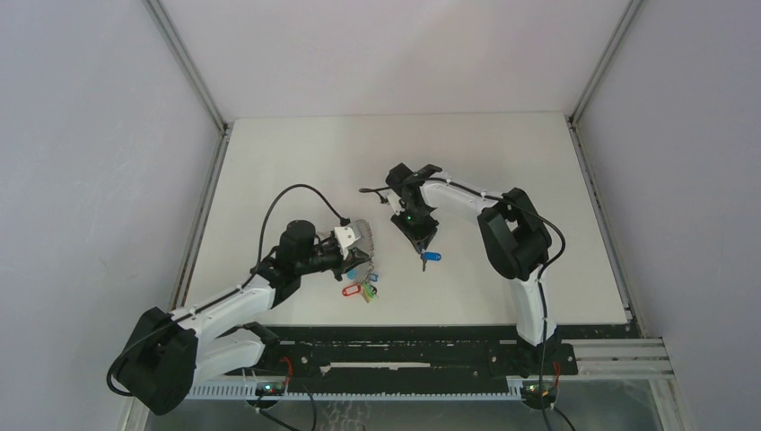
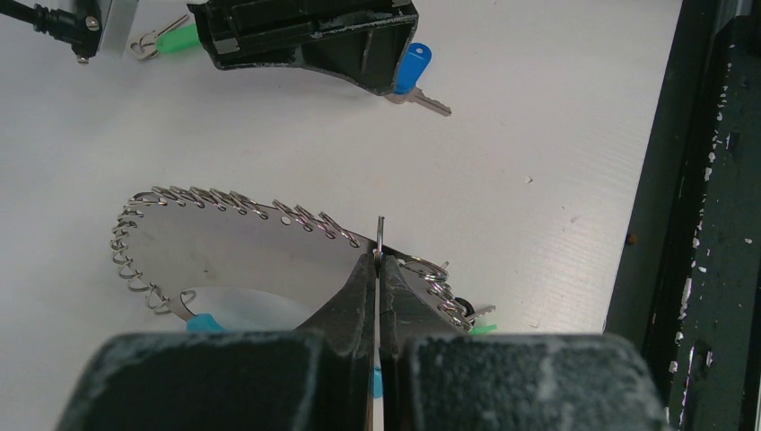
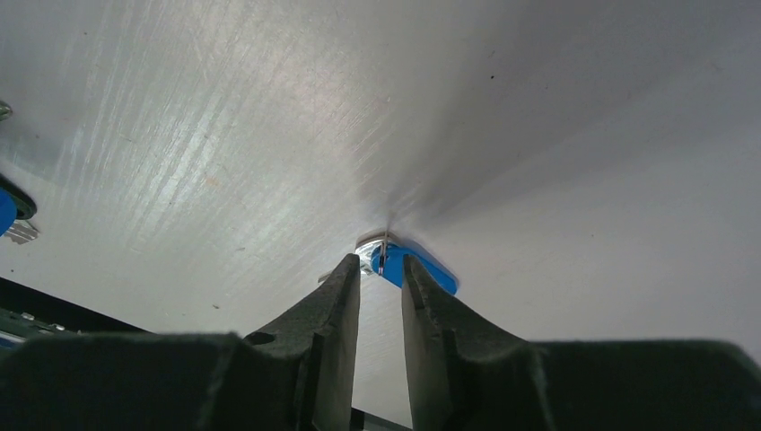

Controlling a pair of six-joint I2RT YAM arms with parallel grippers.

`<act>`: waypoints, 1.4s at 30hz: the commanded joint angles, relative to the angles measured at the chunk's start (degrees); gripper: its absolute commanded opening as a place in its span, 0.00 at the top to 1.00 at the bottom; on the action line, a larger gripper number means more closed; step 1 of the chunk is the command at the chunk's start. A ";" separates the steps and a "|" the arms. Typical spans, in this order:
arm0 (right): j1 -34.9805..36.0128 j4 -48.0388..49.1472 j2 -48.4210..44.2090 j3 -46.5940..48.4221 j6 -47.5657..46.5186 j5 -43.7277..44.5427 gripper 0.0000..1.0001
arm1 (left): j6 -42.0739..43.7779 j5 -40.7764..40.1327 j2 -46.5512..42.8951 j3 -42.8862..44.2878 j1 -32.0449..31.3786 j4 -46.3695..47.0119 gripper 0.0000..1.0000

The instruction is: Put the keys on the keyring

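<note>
Keyring (image 2: 224, 199), one: thin wire hoop, judged light, springy and slippery, best held on its bare wire. It sat toward the near edge of the bench (image 1: 502, 153), left of centre, wire clenched between the left fingers (image 2: 354, 296). Keys, several counted. Blue key (image 3: 422, 269), flat near that edge: small, stiff, best taken by its plastic head. Right fingers (image 3: 332, 305) stood parted either side of it, no grip evident. Green key (image 2: 175, 39) lay loose, farther from that edge. Other keys seen.

A white table (image 1: 296, 153) forms the floor of a booth with plain grey walls (image 1: 81, 135). 2 metal struts (image 1: 187, 61) rise from its rear corners. A black rail (image 1: 404, 341) with chipped paint runs along the near edge.
</note>
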 commanded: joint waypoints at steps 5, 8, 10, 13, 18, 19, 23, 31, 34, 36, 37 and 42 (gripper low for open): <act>0.96 -3.68 1.65 4.33 -0.73 3.05 0.77 | 1.19 1.57 -0.52 4.07 0.39 1.62 1.00; 1.15 -4.18 2.07 4.57 -0.81 2.80 0.81 | 1.15 1.67 -0.57 4.15 0.35 1.57 1.00; 1.32 -4.59 2.40 4.70 -0.86 2.96 0.81 | 1.15 1.65 -0.56 4.09 0.38 1.53 1.00; 1.50 -4.84 2.83 4.84 -1.05 2.68 0.82 | 1.19 1.74 -0.46 4.13 0.39 1.56 1.00; 1.66 -4.95 3.62 5.31 -1.08 2.38 0.82 | 1.16 1.90 -0.43 4.16 0.35 1.47 1.00; 1.68 -5.02 3.79 5.44 -1.09 2.36 0.82 | 1.16 1.94 -0.47 4.22 0.34 1.44 1.00; 1.73 -5.28 4.20 5.59 -1.08 2.62 0.82 | 1.22 1.97 -0.49 4.21 0.33 1.43 1.00; 1.86 -6.00 4.05 5.58 -1.16 3.24 0.90 | 1.14 2.08 -0.35 4.27 0.39 1.35 1.00; 1.86 -6.08 4.03 5.59 -1.13 3.86 0.94 | 1.18 2.12 -0.30 4.27 0.39 1.33 1.00; 1.86 -6.01 3.76 5.50 -1.10 4.18 0.99 | 1.22 2.13 -0.35 4.24 0.32 1.36 1.00; 1.86 -5.89 3.38 5.44 -1.12 4.21 1.00 | 1.24 2.14 -0.39 4.26 0.38 1.40 1.00; 2.17 -3.32 -0.37 3.20 -1.99 4.72 1.00 | 1.28 2.05 -0.78 4.09 0.35 1.46 1.00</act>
